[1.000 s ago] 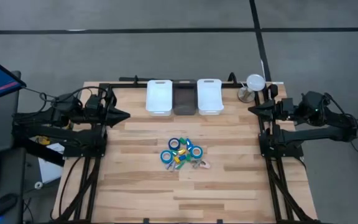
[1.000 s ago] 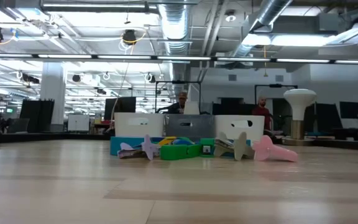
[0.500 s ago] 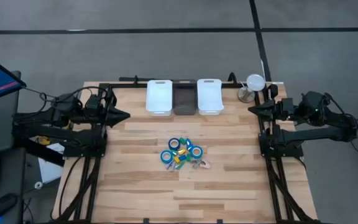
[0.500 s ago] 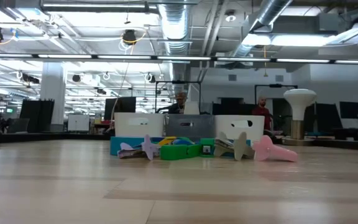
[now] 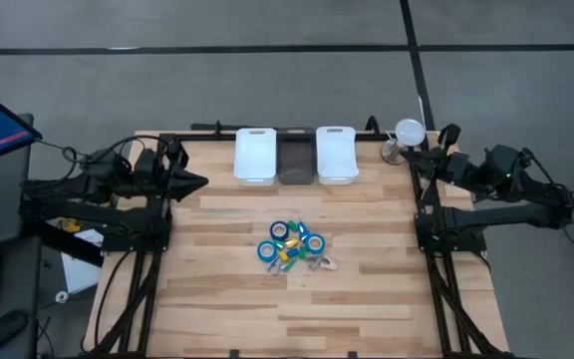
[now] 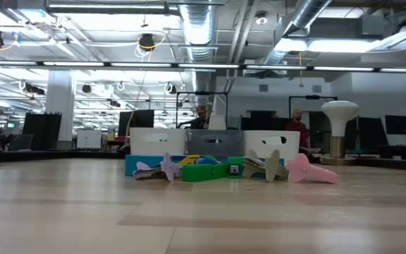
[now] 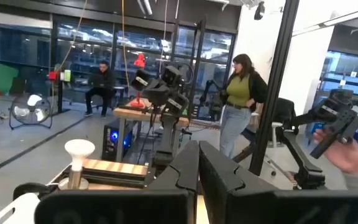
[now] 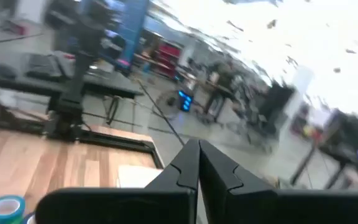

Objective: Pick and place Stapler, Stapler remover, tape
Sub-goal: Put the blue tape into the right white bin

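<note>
Three bins line my worktop's far edge to receive the sorted items. Blue tape rolls sit heaped mid-worktop, while my left claw and right claw, both pinched together, hang empty at the sides.

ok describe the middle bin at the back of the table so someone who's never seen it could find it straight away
Start at the wooden table and look to its far edge, where three small bins stand side by side in a row, well behind the pile of blue tape rolls in the middle. The one you want is the middle bin. It is dark grey, while the left bin and right bin are both white.
</note>
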{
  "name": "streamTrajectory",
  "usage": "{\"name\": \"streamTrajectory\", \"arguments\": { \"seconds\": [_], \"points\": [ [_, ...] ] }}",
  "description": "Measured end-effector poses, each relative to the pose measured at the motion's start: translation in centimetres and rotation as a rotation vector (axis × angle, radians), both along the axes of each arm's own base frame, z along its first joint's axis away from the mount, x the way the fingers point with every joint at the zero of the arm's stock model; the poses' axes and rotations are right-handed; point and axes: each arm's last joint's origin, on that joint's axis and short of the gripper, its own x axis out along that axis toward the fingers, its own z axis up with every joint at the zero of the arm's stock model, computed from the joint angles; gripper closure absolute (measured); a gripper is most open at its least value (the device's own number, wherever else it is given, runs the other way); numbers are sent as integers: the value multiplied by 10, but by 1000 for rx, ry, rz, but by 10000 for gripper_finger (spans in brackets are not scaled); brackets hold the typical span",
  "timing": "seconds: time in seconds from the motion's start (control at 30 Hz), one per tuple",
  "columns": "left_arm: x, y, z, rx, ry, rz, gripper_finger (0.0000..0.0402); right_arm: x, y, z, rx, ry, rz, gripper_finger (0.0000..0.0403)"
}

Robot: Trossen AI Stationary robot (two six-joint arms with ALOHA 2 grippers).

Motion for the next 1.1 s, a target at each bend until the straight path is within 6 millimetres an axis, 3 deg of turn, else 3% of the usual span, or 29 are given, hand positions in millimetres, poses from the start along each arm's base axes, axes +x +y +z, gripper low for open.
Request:
{"name": "streamTrajectory", "arguments": {
  "seconds": [0.17, 0.27, 0.43, 0.7, 0.83, 0.97, 1.1],
  "points": [
    [9, 0, -23, -2, 92, 0, 398, 0, 0, 5, 44, -67, 15, 403],
    [16, 0, -49, 3, 170, -12, 398, 0, 2, 9, 111, -137, 71, 403],
    [23, -1, -93, -69, 251, -26, 398, -1, 2, 19, 63, -223, 74, 403],
    [28, -3, -141, -79, 49, -21, 398, -3, 2, 29, 112, -351, 100, 403],
    [28, -3, -155, -80, 17, -22, 398, 6, 2, 19, 160, -320, 87, 403],
    [31, -3, -164, -98, 63, -23, 398, 22, 1, 1, 166, -167, 44, 403],
    [36, -3, -170, -101, 101, -21, 398, 43, -4, -23, 214, -65, -114, 403]
  ]
}}
